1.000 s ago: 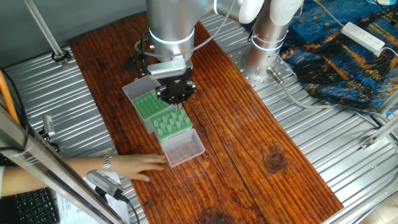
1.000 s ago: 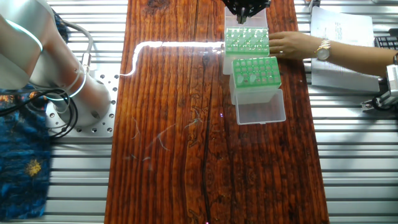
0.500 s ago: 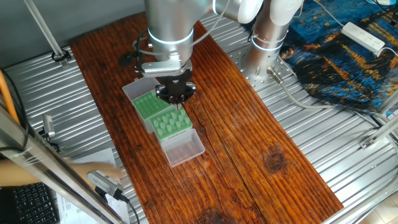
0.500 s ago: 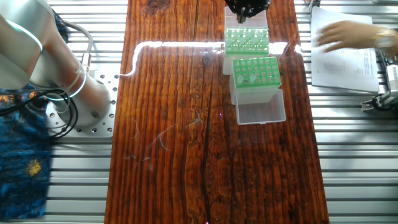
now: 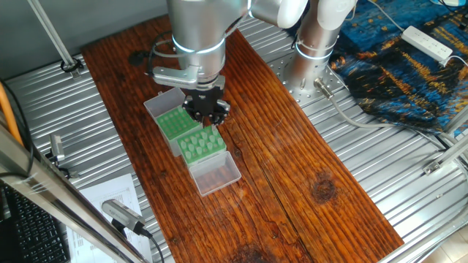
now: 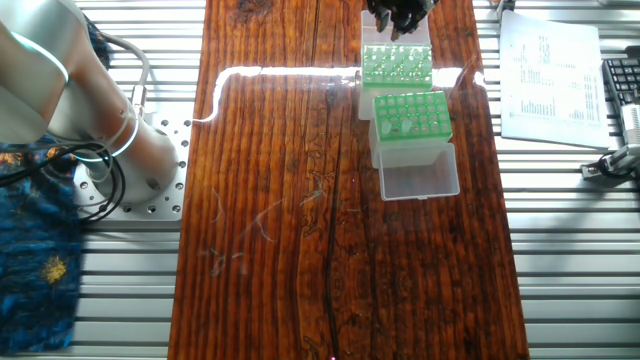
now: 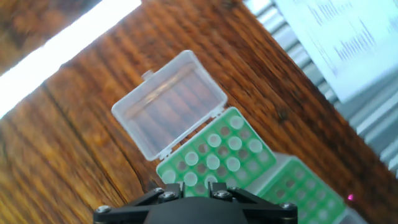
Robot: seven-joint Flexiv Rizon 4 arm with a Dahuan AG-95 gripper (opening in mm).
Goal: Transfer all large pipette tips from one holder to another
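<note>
In one fixed view the gripper (image 5: 207, 119) is hanging high over two green racks standing end to end on the wooden tabletop (image 5: 292, 168). The nearer rack (image 5: 202, 145) is holding the large pipette tips (image 5: 200, 148), a pale-green cluster, with its clear lid (image 5: 215, 174) lying open toward the camera; the farther rack (image 5: 175, 122) is sitting just behind it, partly under the arm. How the jaws are standing cannot be told from here.

In the other fixed view the gripper (image 6: 399, 14) is sitting at the top edge, above the farther rack (image 6: 396, 66), which is touching the nearer rack (image 6: 411, 116). A printed sheet (image 6: 549, 70) is lying off the wood on the metal surface.

In the hand view (blurred at the bottom) the gripper's dark body is filling the lower edge, so the jaws are hidden. The nearer rack (image 7: 214, 160) is showing what are probably the tips' wide round ends (image 7: 213, 162) as pale circles.
</note>
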